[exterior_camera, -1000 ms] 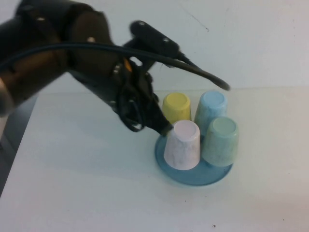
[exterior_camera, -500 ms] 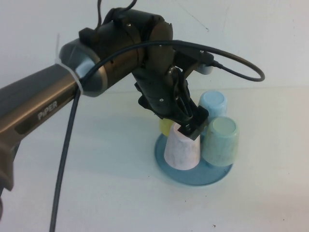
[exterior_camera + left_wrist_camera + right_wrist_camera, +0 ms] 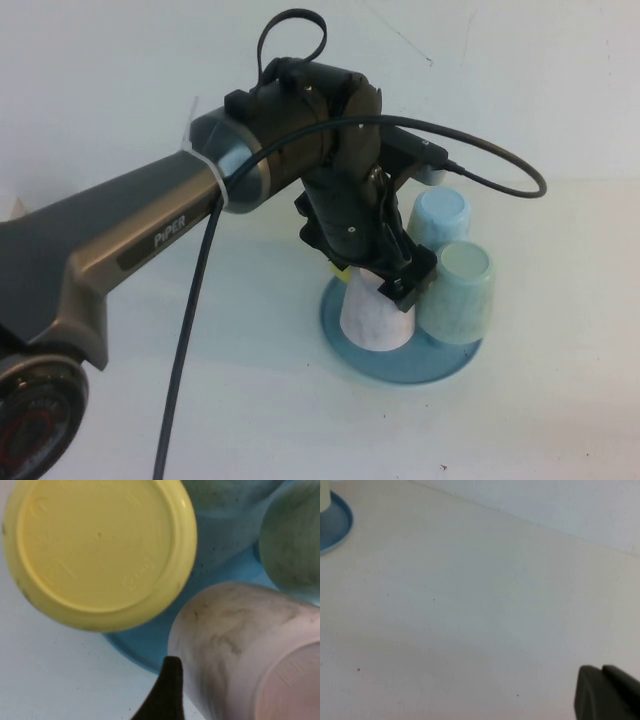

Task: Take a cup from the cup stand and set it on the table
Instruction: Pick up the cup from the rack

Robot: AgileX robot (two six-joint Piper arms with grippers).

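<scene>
Pale pink and faintly speckled, the handleless tapered plastic cup (image 3: 375, 315) sits upside down on the round blue dish-like cup stand (image 3: 400, 362), at the stand's near-left side, which itself lies a little right of the middle of the plain white table (image 3: 200, 400). Around it on the same stand are a yellow plastic cup (image 3: 100, 550) just behind it, a pale green cup (image 3: 458, 290) touching or almost touching its right flank, and a light blue cup (image 3: 438, 215) toward the far edge. The left gripper (image 3: 405, 280) hangs directly over the pink cup's upturned base, with one dark fingertip (image 3: 165, 692) showing just beside the cup's wall in the left wrist view; its claw is spread wide open. The right gripper (image 3: 607, 692) rests low over bare tabletop, well apart from the stand toward the right edge, and it is shut on nothing. The cup looks light, stiff and smooth, so it would probably slip under a weak pinch; its narrow upturned end, across the tapered wall on the two sides free of neighbours, seems the best place to take hold, followed by a straight lift clear of the peg.
</scene>
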